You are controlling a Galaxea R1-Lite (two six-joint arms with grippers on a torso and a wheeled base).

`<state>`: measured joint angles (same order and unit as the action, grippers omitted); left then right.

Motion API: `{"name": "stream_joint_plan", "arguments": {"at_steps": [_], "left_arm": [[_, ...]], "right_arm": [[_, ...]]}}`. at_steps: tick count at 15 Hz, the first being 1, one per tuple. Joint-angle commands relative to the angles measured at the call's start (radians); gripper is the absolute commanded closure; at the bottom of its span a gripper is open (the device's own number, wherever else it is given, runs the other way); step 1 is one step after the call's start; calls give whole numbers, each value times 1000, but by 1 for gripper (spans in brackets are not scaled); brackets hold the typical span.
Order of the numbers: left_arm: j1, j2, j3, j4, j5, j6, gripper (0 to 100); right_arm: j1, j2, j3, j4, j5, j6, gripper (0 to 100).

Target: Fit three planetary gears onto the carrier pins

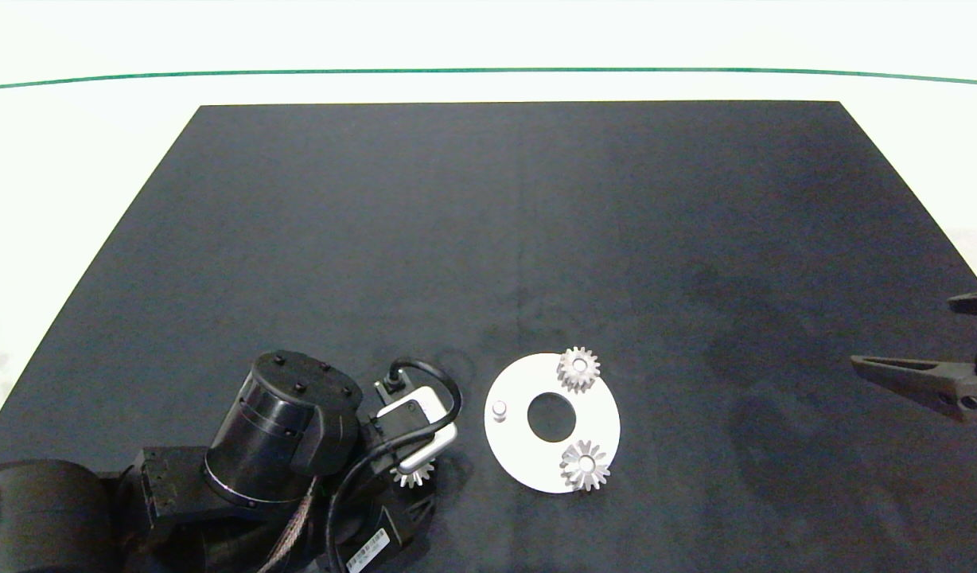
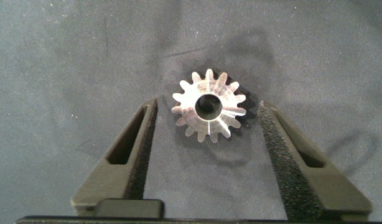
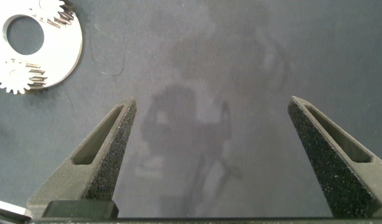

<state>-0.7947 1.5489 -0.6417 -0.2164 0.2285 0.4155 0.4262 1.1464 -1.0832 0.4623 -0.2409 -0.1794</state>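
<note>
The left tool (image 2: 206,118) is hovering near the table's (image 1: 536,223) front edge, fingers spread around the third planetary gear (image 2: 209,105), not touching it. Two gears (image 1: 578,368) are sitting on the white carrier disc (image 1: 512,450); one pin (image 1: 499,409) is standing bare. The right tool (image 3: 209,130) is waiting, spread, by the right edge.

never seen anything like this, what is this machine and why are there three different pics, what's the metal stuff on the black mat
It is a two-armed robot; each arm ends in a gripper with two grey fingers. One picture looks down from above; the other two come from cameras on each wrist.

On the black mat lies a white disc with upright pins. Two small silver gears already sit on pins; one pin is bare.

The left gripper hangs open over the third gear, which lies on the mat, not yet gripped. The right gripper waits open at the mat's right side, holding nothing.
</note>
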Motion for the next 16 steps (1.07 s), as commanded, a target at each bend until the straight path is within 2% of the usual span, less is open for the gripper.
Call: {"name": "stream_joint_plan", "arguments": {"at_steps": [1,5,8,16], "left_arm": [[0,-1,2,2,2,2,43],[-1,5,-3,-3,2,0,50],[0,10,-1,-3,2,0,56],[0,20,0,-9,2,2,73]], "right_arm": [[0,3,0,2,-2,-2,0],[-1,1,0,2,0,-2,0],[-20,1,0,2,25,-2,0],[-29,1,-1,2,29,-2,0]]}}
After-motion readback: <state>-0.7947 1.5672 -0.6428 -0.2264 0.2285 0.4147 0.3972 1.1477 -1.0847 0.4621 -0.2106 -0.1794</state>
